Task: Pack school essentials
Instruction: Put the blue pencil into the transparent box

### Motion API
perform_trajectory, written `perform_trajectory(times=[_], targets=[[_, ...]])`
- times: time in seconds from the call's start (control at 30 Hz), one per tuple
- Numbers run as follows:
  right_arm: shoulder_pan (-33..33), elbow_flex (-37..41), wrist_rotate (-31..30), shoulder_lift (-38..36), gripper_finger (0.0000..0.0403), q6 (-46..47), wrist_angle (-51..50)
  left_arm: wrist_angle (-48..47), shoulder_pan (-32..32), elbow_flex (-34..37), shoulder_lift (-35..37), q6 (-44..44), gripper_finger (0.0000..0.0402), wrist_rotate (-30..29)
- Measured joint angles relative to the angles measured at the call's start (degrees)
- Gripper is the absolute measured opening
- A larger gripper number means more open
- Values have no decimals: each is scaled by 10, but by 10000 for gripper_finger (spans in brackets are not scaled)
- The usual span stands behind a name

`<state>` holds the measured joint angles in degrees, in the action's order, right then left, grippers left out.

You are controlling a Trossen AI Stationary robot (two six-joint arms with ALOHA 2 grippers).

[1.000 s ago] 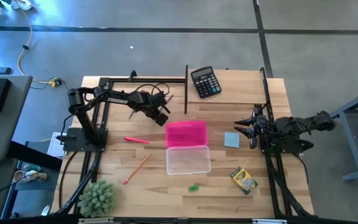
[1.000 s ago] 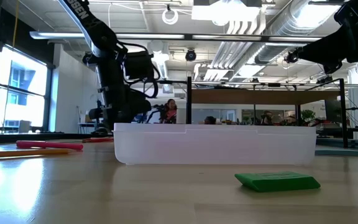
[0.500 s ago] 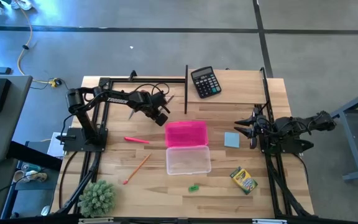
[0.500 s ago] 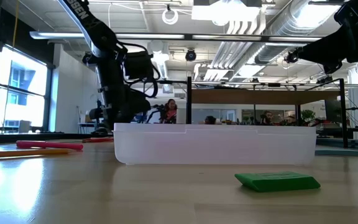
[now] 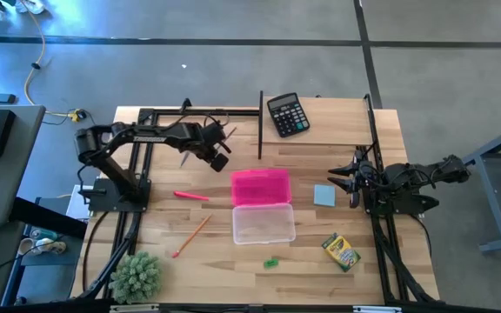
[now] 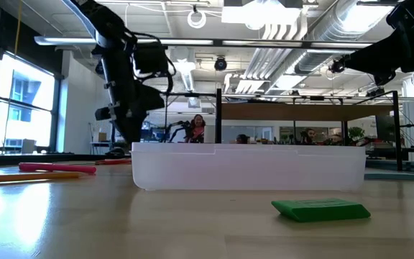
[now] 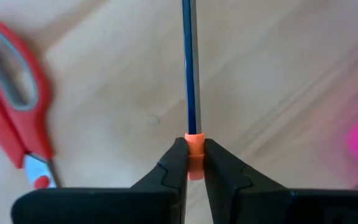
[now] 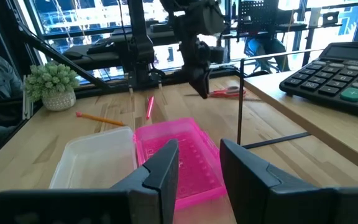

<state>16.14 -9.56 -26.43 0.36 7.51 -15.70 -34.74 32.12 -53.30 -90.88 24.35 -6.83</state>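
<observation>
Fingers of my left gripper (image 7: 195,163) pinch the orange end of a thin pencil (image 7: 188,68), held in the air just beyond the pink box (image 5: 260,186), on its calculator side. Red scissors (image 7: 16,111) lie on the wood near that box. Such a small grip could let the pencil swing or slip loose before it reaches the box. My right gripper (image 8: 198,163) waits spread apart on the box's other side.
</observation>
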Motion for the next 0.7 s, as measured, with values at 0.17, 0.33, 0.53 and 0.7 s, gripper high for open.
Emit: perform_trajectory(times=[0.17,0.33,0.53,0.7], targets=[[0,0,0,0,110,0,0,-8,15,-1,60,-6,27,-21],[0,0,0,0,110,0,0,5,29,-1,125,-25,30,-32],[0,0,0,0,110,0,-1,5,31,-24,187,-55,28,-21],[0,0,0,0,110,0,-1,5,-14,-79,200,-73,30,2]])
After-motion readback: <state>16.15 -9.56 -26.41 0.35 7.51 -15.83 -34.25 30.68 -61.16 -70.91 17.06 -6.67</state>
